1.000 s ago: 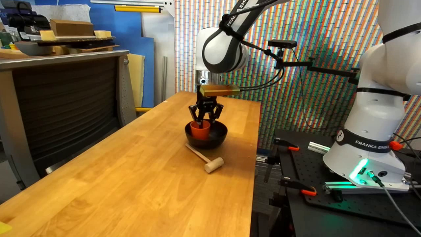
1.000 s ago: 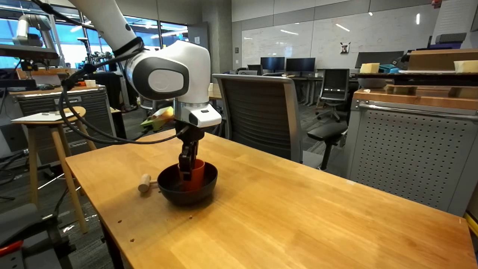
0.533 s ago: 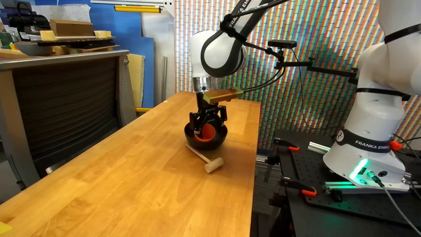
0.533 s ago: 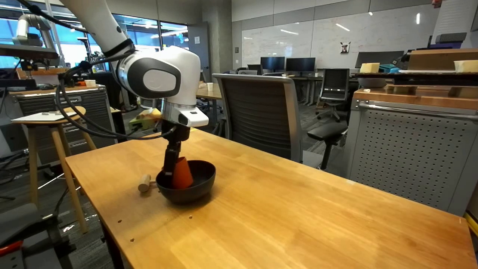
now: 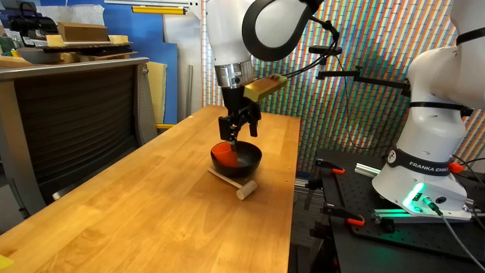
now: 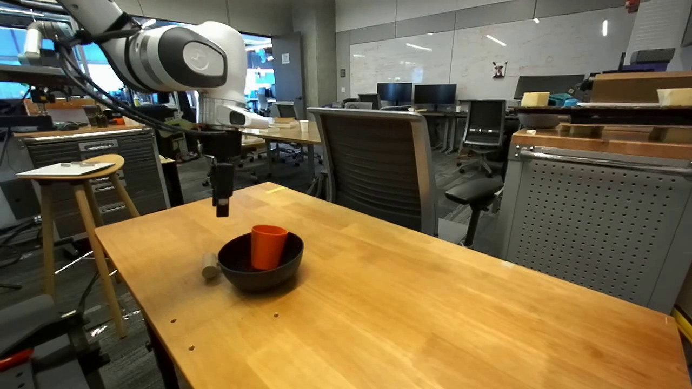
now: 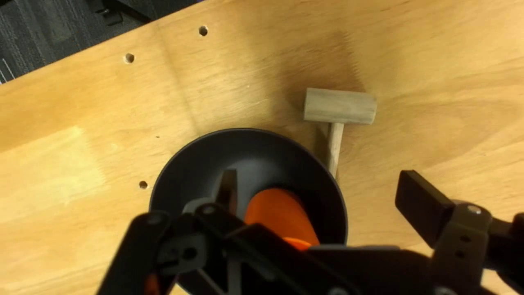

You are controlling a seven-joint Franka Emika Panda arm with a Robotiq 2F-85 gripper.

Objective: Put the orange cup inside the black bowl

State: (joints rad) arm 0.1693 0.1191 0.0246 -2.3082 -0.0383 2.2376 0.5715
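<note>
While the orange cup (image 6: 267, 248) sits inside the black bowl (image 6: 259, 281), open end up, its long axis is tilted rather than plumb – the rim tips away from the robot's base (image 5: 435, 185), with the bottom nearer the middle of the bowl. In both exterior views the gripper (image 5: 243, 140) hangs higher than the bowl, its fingers (image 7: 423, 205) spread wide and apart from the cup.

In the wrist view a blurred finger linkage covers most of the cup's mouth and the lower part of the bowl. In an exterior view a fingertip crosses in front of the cup's side. Whether the cup's rim touches the bowl's wall is hard to tell. Part of the handle of the wooden mallet (image 7: 339, 107), just beside the bowl, is hidden by the bowl in the wrist view.

The bowl stands nearer the table's (image 6: 432, 324) edge on the robot's side – beyond it, and lengthwise, the wood runs on broadly.
</note>
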